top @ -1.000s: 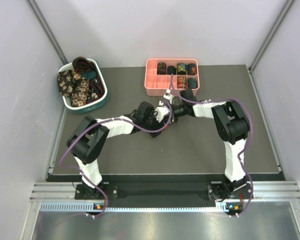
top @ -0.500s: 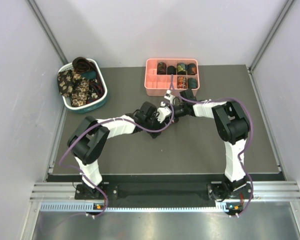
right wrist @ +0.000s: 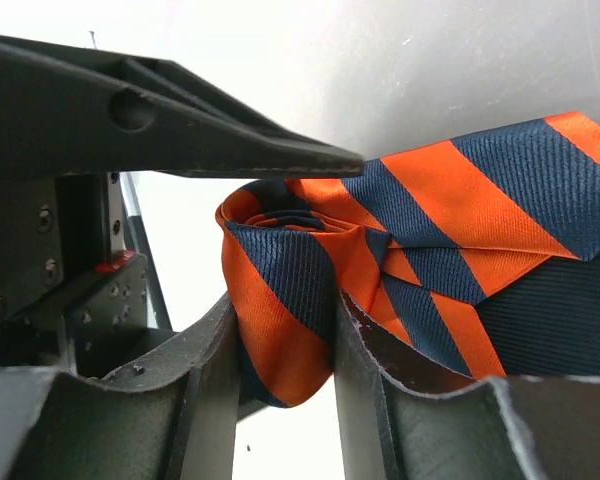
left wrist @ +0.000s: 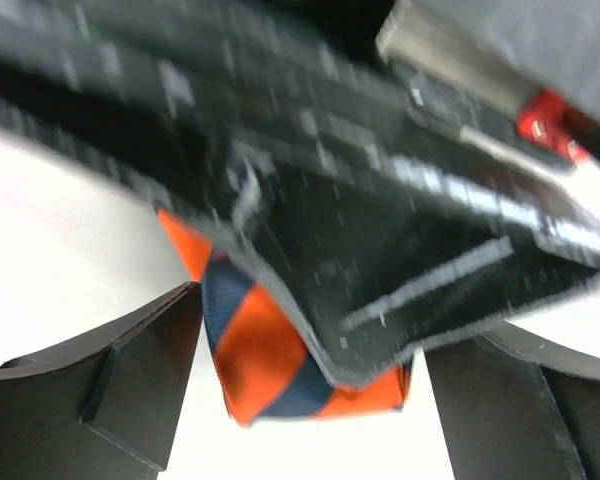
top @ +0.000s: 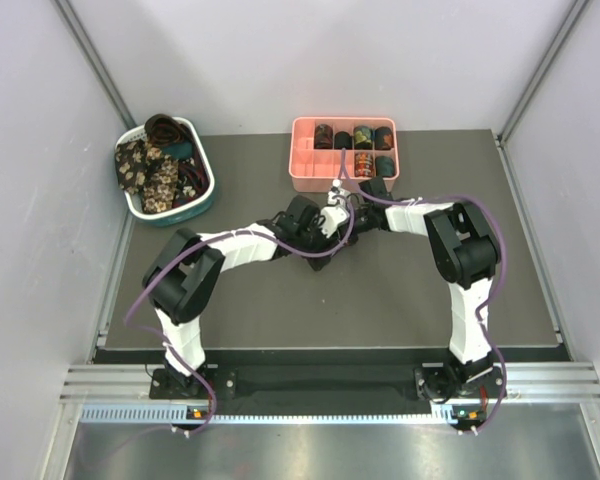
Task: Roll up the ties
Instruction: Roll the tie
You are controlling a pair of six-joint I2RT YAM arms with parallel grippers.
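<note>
One orange-and-navy striped tie, partly coiled, is at the middle of the table, just in front of the pink tray. The right gripper is closed partway, pinching the coiled end between its fingers. The left gripper stands wide, its fingers flanking the same tie without clamping it.

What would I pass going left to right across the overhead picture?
The white-and-teal basket → pink tray → right arm's black elbow. The left gripper, right gripper and striped tie overlap the tray's span, so they are left out.
</note>
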